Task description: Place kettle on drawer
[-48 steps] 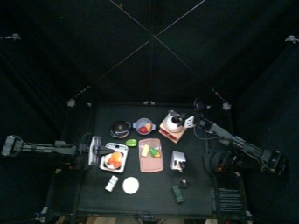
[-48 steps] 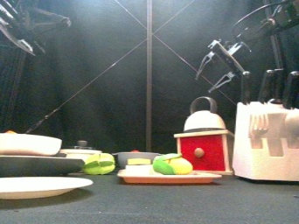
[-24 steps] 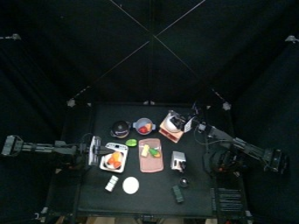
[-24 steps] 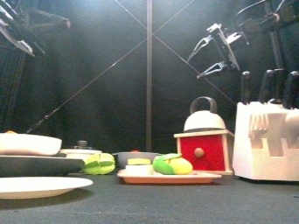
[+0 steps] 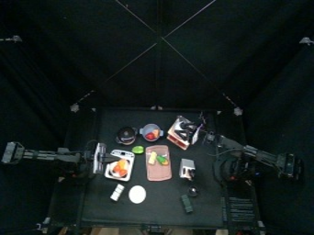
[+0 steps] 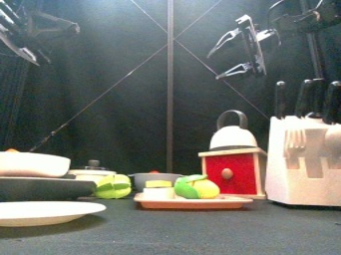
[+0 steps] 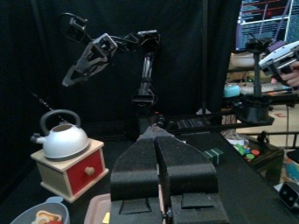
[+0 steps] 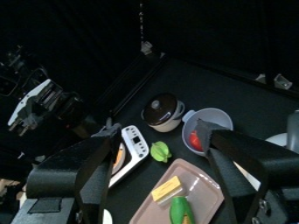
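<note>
I see the whitish-silver toy kettle sitting on the red squarish drawer on the black desk. My right tool, jaws spread and empty, has risen higher since a second ago; the left tool rests clenched at the desk's left.

Legible text, labels, brands, numbers, signs: none in any view. Kettle: no marking. Drawer: plain front, no lettering. White knife block: raised utensil shapes only, no words. Flat white device with a small display on the counter: marks too small to read. Equipment beyond the curtains in the left wrist view: blurred, nothing readable
</note>
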### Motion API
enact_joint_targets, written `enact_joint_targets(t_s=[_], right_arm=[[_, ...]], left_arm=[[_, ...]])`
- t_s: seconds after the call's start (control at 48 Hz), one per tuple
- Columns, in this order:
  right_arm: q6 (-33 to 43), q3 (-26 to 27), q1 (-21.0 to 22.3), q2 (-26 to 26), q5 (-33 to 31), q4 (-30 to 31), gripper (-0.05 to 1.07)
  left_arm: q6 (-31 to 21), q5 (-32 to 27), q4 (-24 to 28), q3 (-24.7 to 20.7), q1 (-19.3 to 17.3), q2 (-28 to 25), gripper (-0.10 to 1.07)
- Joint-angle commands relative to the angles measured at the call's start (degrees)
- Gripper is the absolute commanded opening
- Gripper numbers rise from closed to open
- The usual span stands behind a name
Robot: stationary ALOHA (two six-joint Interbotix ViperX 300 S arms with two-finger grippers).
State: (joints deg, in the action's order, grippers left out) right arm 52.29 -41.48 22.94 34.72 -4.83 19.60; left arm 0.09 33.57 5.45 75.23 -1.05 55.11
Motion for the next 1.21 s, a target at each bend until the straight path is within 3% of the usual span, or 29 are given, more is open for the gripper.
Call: enact_joint_targets(t_s=[0.0,0.396,0.938,1.188], right_arm=[[0.00,0.79,-0.88,-0.53,1.76,0.09,0.98],[0.00,1.41,-0.62,-4.48,8.96,0.09,0.98],[0.00,3.69,-1.05,-10.37,10.81,-0.26,0.98],[0.09,4.75,-3.60,-15.73,10.72,-0.44,0.98]], left_arm=[[0.00,0.26,0.00,-0.44,-0.09,-0.09,-0.02],[0.00,0.18,-0.88,0.09,-0.09,-0.09,-0.02],[0.26,0.18,-0.35,-0.70,-0.35,-0.09,-0.02],[0.18,0.18,-0.35,-0.70,-0.70,-0.09,-0.01]])
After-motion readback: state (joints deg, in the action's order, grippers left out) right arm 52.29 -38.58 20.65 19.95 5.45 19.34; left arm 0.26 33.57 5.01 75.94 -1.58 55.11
